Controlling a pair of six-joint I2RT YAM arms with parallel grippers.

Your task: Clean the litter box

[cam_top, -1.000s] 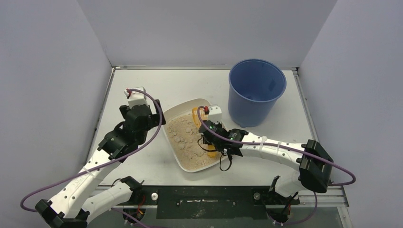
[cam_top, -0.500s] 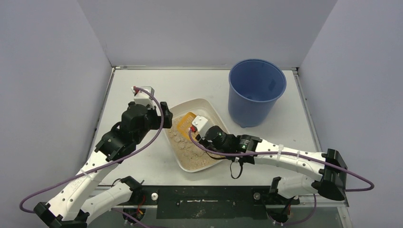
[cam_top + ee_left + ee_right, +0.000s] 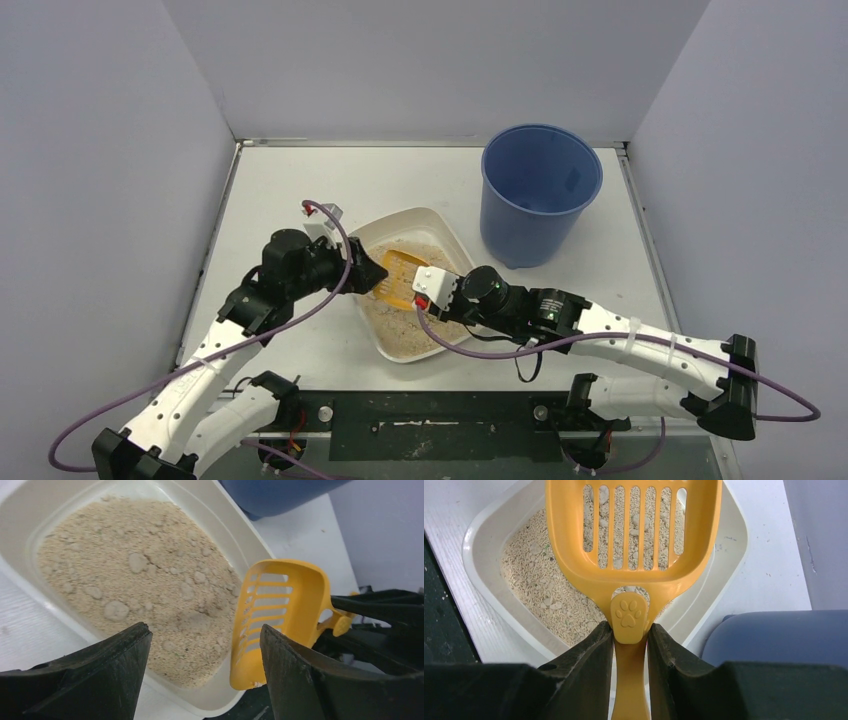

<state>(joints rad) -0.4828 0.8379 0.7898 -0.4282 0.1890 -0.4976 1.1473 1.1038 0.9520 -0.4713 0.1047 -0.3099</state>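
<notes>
Grey walls are closing in a white surface on three sides. The litter box is sitting near its middle, just ahead of the two arm bases, with its long axis running from about 11 o'clock to 5 o'clock in the top view. Beige litter with pale clumps is filling it, too many and too blurred for counting.

The right end effector is clamping narrowly on the handle of the scoop. From there the slotted blade is reaching toward 10 o'clock and hanging over the litter with nothing showing in it. Whether its lip is touching the litter cannot be told. The left end effector is hovering at the box's 9 o'clock rim, jaws standing wide and holding nothing, with the scoop just beside one finger.

The coming move is probably turning on this: litter is lying directly beneath and ahead of the blade, roughly along the box's length. That is making the right arm the nearer one for digging, while the left looks placed for gripping the scoop. The bucket is standing near the box at 2 o'clock, seemingly not touching it.

Counting: one litter box, one scoop, one bucket, two end effectors.
</notes>
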